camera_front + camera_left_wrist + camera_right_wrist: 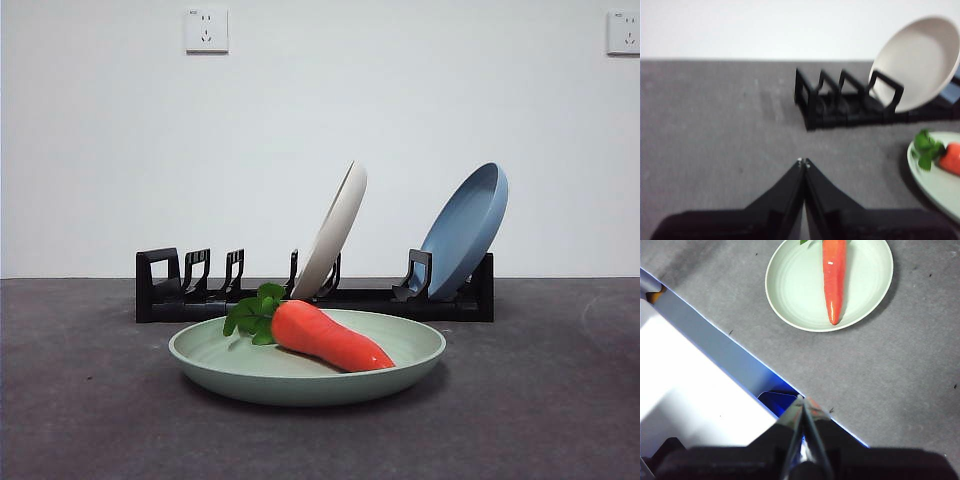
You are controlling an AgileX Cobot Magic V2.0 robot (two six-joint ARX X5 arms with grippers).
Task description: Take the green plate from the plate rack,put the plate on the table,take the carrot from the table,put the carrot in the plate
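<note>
I see no readable writing. The glossy orange-red carrot (330, 337) lies in the matte sage-green plate (400, 368) on the grey surface (540, 400), before the plate rack (165, 295) holding cream plate (335, 230) and blue plate (465, 228). My left tool (803, 161) and right tool (802, 399) hang closed and empty; all three views show an edge of the surface.

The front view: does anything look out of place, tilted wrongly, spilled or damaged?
Nothing stands out. The carrot lies whole inside the green plate, which sits flat on the table. The cream plate and blue plate lean in the plate rack slots, as expected. Both grippers are shut and away.
</note>
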